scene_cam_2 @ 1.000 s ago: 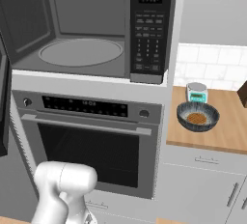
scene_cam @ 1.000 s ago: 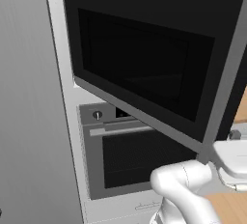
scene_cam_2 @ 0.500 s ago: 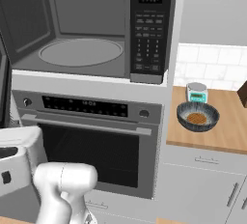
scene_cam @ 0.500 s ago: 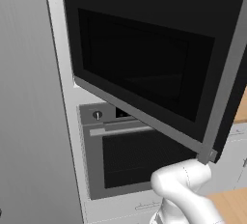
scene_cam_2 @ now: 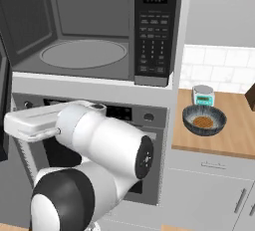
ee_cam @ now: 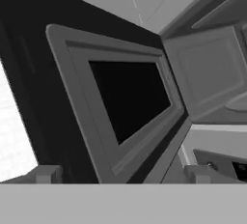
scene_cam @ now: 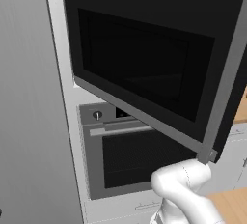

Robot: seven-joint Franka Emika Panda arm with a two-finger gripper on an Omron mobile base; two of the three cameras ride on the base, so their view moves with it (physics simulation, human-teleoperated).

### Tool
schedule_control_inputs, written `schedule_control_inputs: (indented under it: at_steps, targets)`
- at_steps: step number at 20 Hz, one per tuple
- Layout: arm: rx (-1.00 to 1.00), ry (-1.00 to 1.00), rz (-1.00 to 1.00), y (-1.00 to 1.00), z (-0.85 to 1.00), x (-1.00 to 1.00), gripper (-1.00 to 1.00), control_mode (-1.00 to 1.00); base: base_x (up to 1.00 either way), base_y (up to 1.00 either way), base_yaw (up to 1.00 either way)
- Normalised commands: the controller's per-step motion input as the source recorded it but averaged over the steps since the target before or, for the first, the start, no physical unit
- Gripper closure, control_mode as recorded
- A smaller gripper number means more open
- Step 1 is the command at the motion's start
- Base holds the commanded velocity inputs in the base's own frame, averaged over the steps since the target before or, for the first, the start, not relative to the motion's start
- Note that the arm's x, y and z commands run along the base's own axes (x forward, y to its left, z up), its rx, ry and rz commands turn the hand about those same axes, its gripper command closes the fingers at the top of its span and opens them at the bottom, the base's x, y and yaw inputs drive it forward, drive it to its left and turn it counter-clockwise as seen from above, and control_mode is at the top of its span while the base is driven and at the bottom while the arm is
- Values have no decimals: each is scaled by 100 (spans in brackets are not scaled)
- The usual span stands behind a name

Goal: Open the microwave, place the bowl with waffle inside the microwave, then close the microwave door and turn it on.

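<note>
End effector (ee_cam: pixel 119 175) nearest, fingers spread wide and holding nothing, pointed at the inner face of the microwave door (ee_cam: pixel 120 107). Microwave door (scene_cam: pixel 154 68) swung partway out to the left, with its grey bar handle (scene_cam: pixel 224 88) on the free edge. White arm (scene_cam_2: pixel 94 150) stretched leftward in front of the grey oven (scene_cam_2: pixel 149 120), below the opening. Farther back, microwave (scene_cam_2: pixel 99 31) standing open, round turntable (scene_cam_2: pixel 83 54) bare inside, black keypad panel (scene_cam_2: pixel 153 31) at its right. To the right, on the wooden surface (scene_cam_2: pixel 234 140), dark bowl (scene_cam_2: pixel 204 120) with the waffle (scene_cam_2: pixel 202 122) in it, well apart from the microwave. Just behind the bowl, a small kitchen scale (scene_cam_2: pixel 203 94) against the white tiled wall (scene_cam_2: pixel 219 68).
</note>
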Motion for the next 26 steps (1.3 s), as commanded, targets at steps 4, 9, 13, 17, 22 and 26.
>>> schedule_control_inputs:
  at_steps: [4, 9, 13, 17, 22, 26]
  targets:
    - [0, 0, 17, 87, -49, 73, -100, -100, 0, 0, 0]
    - [-2, 1, 0, 96, -13, 37, -100, -100, 0, 0, 0]
    - [-9, -7, 4, 95, 8, -54, -100, -100, 0, 0, 0]
    - [-15, -23, 12, 99, 14, -100, -100, -100, 0, 0, 0]
    - [-7, -13, 5, 93, 7, -56, -100, -100, 0, 0, 0]
    - [-2, 3, -13, 49, 0, 14, -100, -100, 0, 0, 0]
